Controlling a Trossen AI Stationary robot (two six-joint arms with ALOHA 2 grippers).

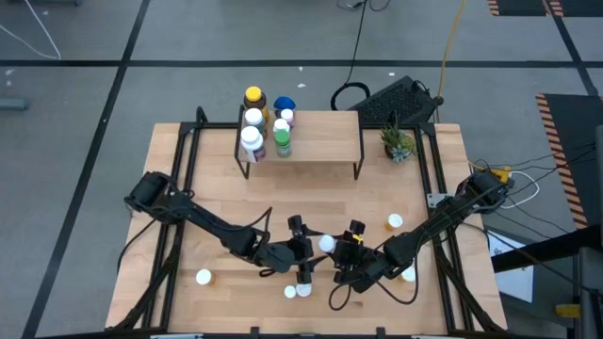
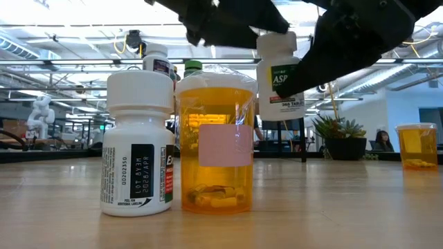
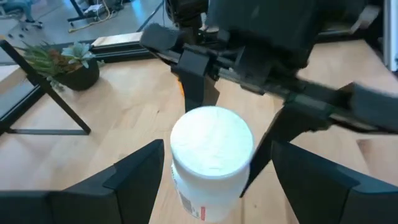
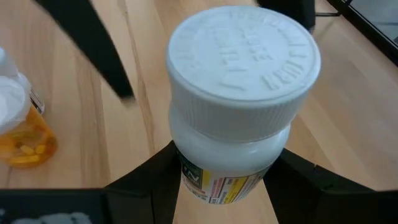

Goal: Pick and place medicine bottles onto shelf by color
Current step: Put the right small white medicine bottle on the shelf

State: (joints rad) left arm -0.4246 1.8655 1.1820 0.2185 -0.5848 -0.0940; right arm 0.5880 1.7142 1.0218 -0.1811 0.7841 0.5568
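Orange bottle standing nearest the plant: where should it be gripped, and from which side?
Take the orange bottle by its round body just under the cap, fingers descending from above. It stands upright with bare table around it, so any side works. The right arm is nearest, but the right gripper holds a white bottle.

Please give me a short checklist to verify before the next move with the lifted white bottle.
1. Right end effector shut on the white bottle: ok, fingers press both its sides.
2. Bottle clear of the table: ok, it hangs above it.
3. Left end effector out of the way: not ok, open fingers straddle the bottle.
4. Free room on the shelf: ok, its right part is bare.
5. White bottles on the shelf to join: ok, at its left end.
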